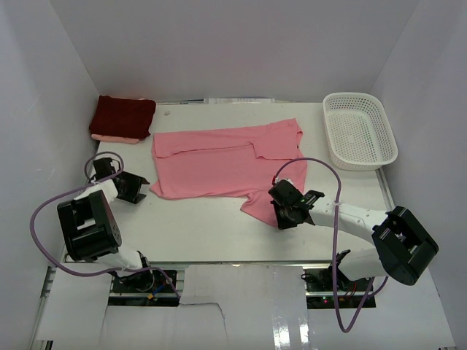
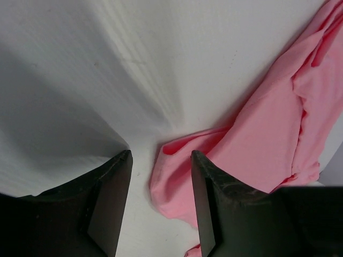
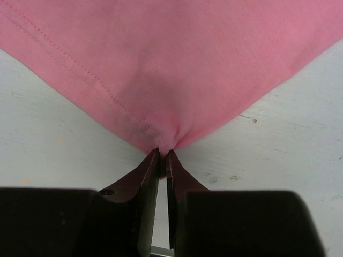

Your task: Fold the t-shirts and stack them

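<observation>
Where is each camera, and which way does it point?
Top external: above and behind, looking down on table, pink t-shirt, maroon t-shirt, basket; left arm and right arm show.
Left wrist: on the left arm, facing the table; open left end effector near the pink t-shirt.
Right wrist: on the right arm; right end effector shut on the pink t-shirt's corner.
All three share the pink t-shirt.

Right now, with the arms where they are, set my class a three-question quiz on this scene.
1. True or false: the right gripper is shut on the pink t-shirt.
2. Where is the folded maroon t-shirt? A in the white basket; B at the far left corner of the table; C on the pink t-shirt.
3. Fill in: the left gripper has its jaws ____.
Key: 1 true; 2 B; 3 open.
</observation>
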